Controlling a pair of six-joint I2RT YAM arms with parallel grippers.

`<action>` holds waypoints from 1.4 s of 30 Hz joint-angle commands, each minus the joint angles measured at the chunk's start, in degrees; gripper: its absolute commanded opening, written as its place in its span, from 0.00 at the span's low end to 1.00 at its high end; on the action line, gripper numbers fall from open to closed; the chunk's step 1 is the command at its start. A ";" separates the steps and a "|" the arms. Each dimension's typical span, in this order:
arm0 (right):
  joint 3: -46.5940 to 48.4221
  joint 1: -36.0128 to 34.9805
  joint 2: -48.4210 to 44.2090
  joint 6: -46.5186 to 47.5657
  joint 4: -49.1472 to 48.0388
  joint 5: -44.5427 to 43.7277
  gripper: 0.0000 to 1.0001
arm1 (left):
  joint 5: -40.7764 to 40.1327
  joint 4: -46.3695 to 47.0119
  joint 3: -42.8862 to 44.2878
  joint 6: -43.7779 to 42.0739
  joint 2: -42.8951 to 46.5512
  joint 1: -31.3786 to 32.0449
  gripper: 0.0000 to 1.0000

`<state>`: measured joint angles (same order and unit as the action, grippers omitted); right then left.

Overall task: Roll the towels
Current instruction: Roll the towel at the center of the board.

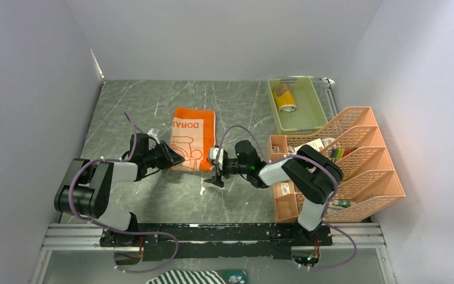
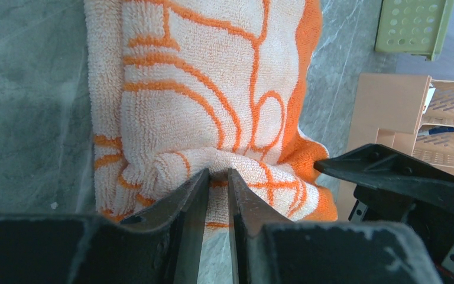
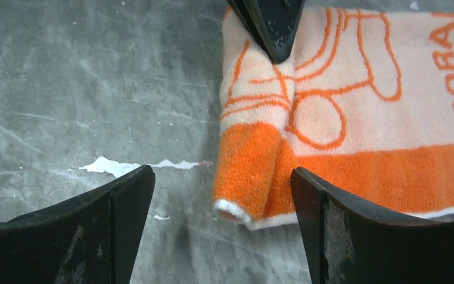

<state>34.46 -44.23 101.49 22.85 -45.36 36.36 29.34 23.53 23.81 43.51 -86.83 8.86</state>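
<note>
The orange towel (image 1: 193, 137) with orange cat outline and lettering on cream lies flat mid-table, its near end curled into a small roll (image 3: 245, 171). My left gripper (image 1: 175, 157) is slightly open at a fold of that curled end (image 2: 217, 173), its tips resting on the cloth. My right gripper (image 1: 215, 167) is open at the towel's near right corner; in the right wrist view (image 3: 221, 177) its jaws straddle the roll's end without touching it. The left finger (image 3: 272, 23) shows there from above. A mustard-yellow roll (image 1: 285, 99) lies in the green basket.
A green basket (image 1: 307, 121) stands at the back right. An orange file rack (image 1: 360, 171) holding small items stands right of my right arm. White flecks (image 3: 118, 167) mark the marble table. A striped cloth (image 1: 195, 277) lies below the rail. Walls close three sides.
</note>
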 commanded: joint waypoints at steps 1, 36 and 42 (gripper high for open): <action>0.22 2.07 1.90 -3.21 -2.96 3.70 0.85 | -2.06 -4.35 -1.43 -2.02 -1.67 0.28 0.32; 15.15 13.40 12.79 -25.87 15.47 18.34 0.04 | -3.25 -4.56 -2.42 -1.86 -2.08 0.28 0.30; 17.85 14.96 11.03 -25.39 23.81 18.14 0.20 | -3.63 -4.61 -2.58 -1.67 -2.20 0.23 0.30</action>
<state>51.20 -30.52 114.06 -2.57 -29.34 54.72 29.21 24.23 23.51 43.55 -87.18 8.86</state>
